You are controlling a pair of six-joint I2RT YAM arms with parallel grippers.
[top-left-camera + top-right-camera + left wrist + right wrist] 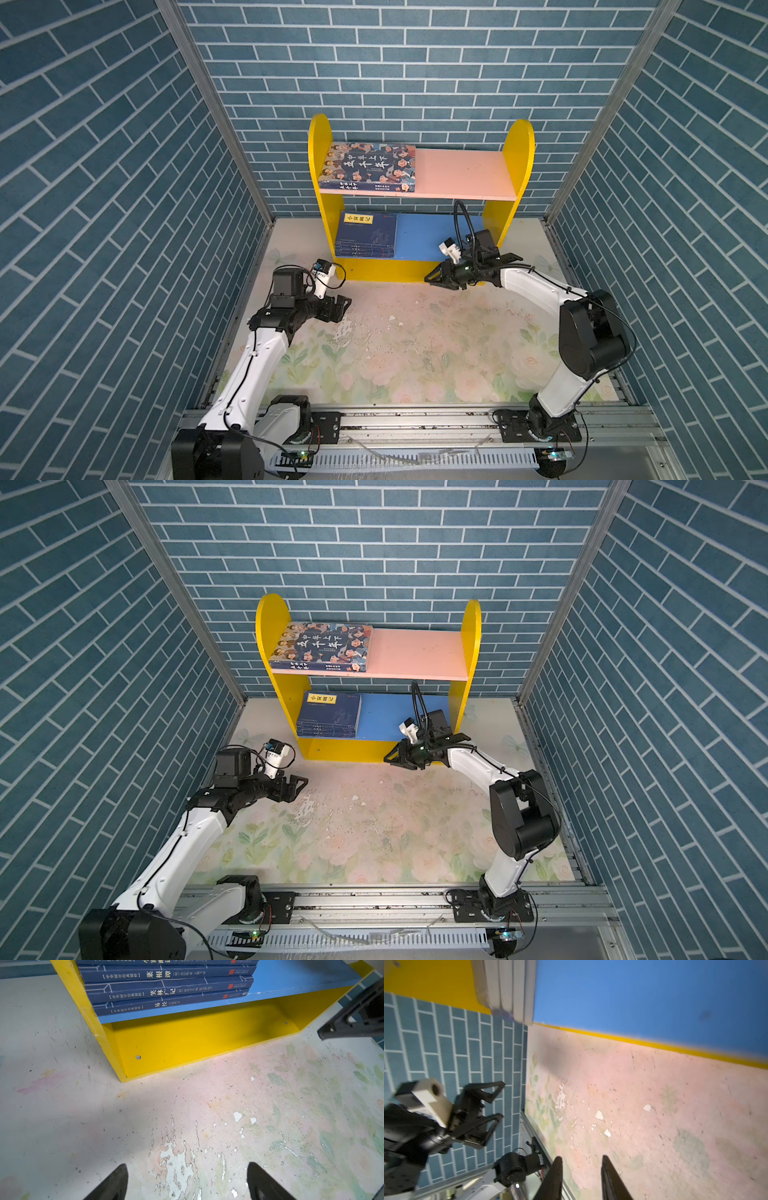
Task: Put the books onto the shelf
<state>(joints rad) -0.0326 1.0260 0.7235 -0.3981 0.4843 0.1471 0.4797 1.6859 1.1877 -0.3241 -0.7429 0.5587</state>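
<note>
**Q:** Where do the books sit, seen from above?

**Me:** In both top views the large book [370, 166] [322, 646] lies flat on the pink upper board [465, 172] of the shelf [519, 158], pushed to its left end. The navy books [368, 232] [330, 715] lie stacked on the blue lower board [428, 235], also at the left end.

**Q:** And your grippers there?

**Me:** My left gripper [345, 305] hovers over the table [415, 353] near the shelf's left foot, spread wide and holding nothing. My right gripper [430, 277] points leftward just in front of the yellow base strip [386, 270], its jaws parted and empty.

**Q:** What does the left wrist view give you?

**Me:** My two left fingers [118, 1180] stand far apart, with only the worn, flaking table [62, 1126] between them. Ahead, the navy books [166, 989] show their spines. They are piled against the shelf's yellow side, above the base strip [197, 1043].

**Q:** And the right wrist view?

**Me:** My right gripper [581, 1159] shows two dark fingers with a modest gap between them, gripping nothing, above the pinkish table [633, 1105]. The navy books [508, 987] appear as pale page edges beside the bare blue lower board [633, 991]. My left gripper [500, 1100] is blurred but plainly agape against the brick wall [446, 1043].
</note>
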